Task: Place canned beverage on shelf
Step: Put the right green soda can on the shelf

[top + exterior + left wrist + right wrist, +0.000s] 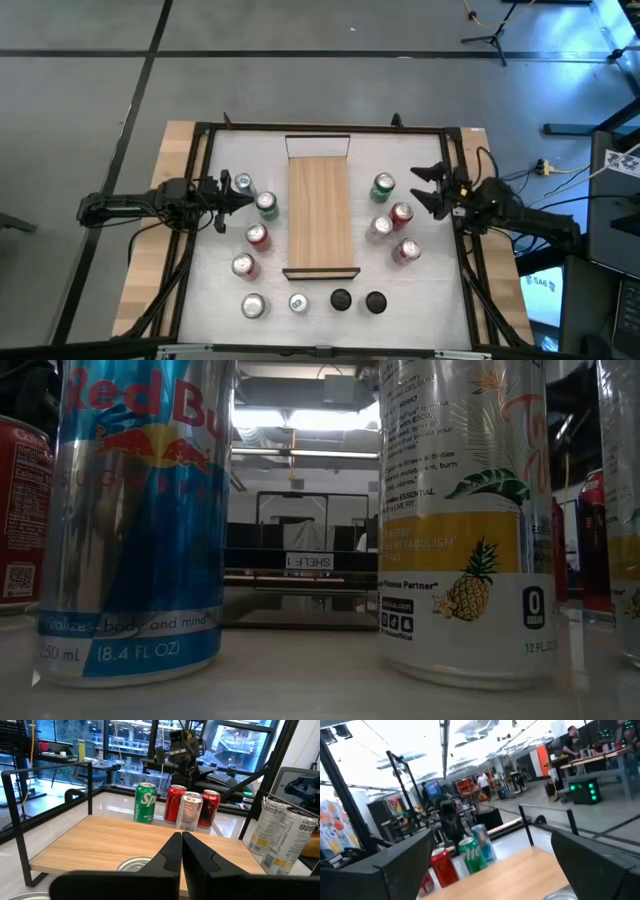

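The left claw point(243, 193) was closed and empty beside the long light-wood shelf point(320, 215); the right claw point(428, 189) stood open, empty.

Reading "Red Bu", "250 mL (8.4 FL OZ)" on the blue-and-silver can point(135, 520) in the low view; "0" and "12 FL OZ" on the pineapple can point(470, 520); mirrored "SHELF1" on a white tag point(308, 561) at the shelf point(300, 585); "Sp" showing on the green can point(146, 803)
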Controlling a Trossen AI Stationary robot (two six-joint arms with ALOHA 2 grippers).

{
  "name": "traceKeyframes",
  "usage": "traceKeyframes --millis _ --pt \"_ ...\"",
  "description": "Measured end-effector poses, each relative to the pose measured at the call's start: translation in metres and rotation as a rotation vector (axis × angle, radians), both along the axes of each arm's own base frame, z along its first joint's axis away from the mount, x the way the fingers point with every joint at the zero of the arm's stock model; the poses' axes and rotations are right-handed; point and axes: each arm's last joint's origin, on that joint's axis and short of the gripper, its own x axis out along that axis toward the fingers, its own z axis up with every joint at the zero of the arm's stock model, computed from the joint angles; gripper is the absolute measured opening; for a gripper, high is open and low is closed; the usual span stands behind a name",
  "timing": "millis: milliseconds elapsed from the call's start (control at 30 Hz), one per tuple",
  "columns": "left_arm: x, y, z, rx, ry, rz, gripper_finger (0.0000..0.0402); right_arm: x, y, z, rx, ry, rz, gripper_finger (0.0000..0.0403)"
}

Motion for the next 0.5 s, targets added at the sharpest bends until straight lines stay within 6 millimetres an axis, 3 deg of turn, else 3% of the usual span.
traceKeyframes --millis 233,500 --pt "0.0 0.0 0.0 0.0 0.0 0.001 0.0006 0.003 -0.002 0.044 -0.051 0.143 -0.046 0.0399" --pt "0.0 0.0 0.0 0.0 0.0 0.0 0.0006 0.046 -0.012 0.089 -0.148 0.641 -0.067 0.0399"
